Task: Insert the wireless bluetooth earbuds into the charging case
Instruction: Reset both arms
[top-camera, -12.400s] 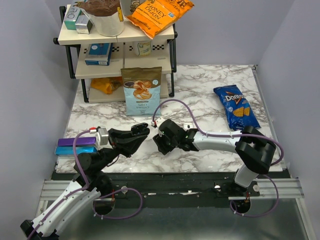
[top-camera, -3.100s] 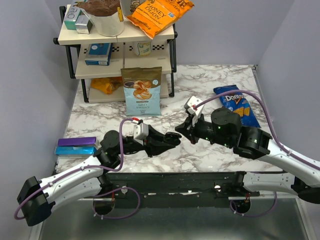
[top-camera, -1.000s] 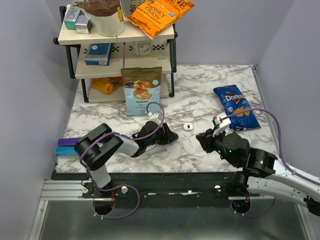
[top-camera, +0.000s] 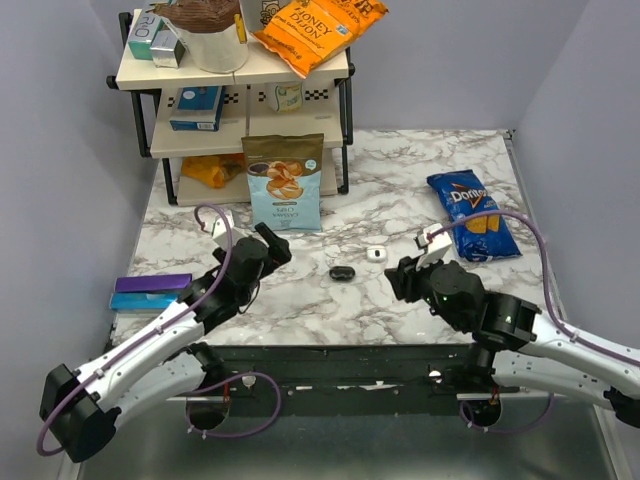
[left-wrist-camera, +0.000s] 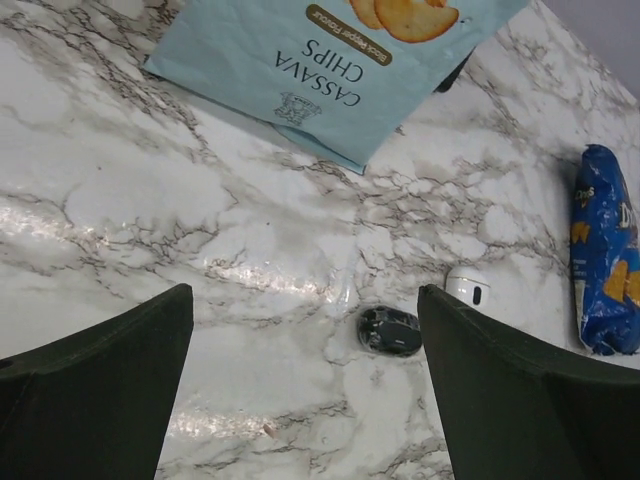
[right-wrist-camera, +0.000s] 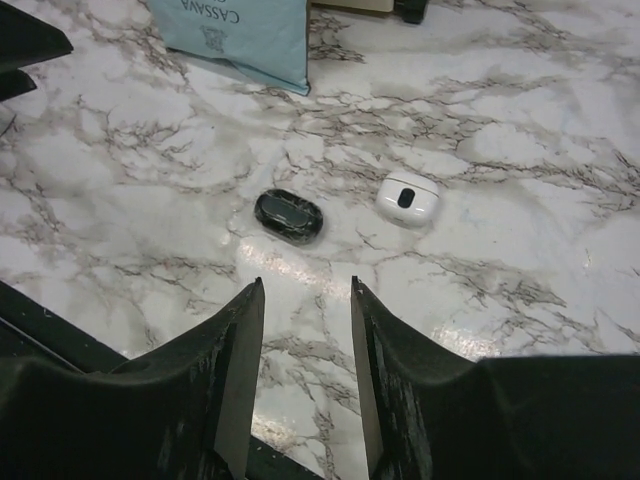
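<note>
Since the marble table (top-camera: 400, 190) is glossy and hard, anything small nudged on it is likely to skate rather than sit, and that is the main hazard here. The shelf rack (top-camera: 345, 110) stands at the far edge, well apart from the work, and poses little risk. The cassava chips bag (top-camera: 284, 185) stands upright in front of it, just beyond the left gripper (left-wrist-camera: 305, 295), and could tip if that gripper swings outward. The blue chip bag (top-camera: 470, 215) lies flat on the right side, where a wide sweep could drag it.

The left gripper hangs with its fingers spread wide and nothing between them. The right gripper (right-wrist-camera: 306, 290) has its fingers a narrow gap apart, also empty, high over the near part of the table.

Between the two grippers, on bare marble, lies the black oval charging case (right-wrist-camera: 290, 216), with its lid down as far as can be told. A finger landing off-centre would probably flick this smooth, rounded shell away, perhaps toward the near edge. Just beside it, not touching, sits a small white pod (right-wrist-camera: 408, 197) with a dark oval mark on top. A reach for the case could knock the pod or seize it by mistake.

The earbuds show nowhere in these views. Whether they sit inside the case cannot be told, so a bud left loose could go unnoticed.
</note>
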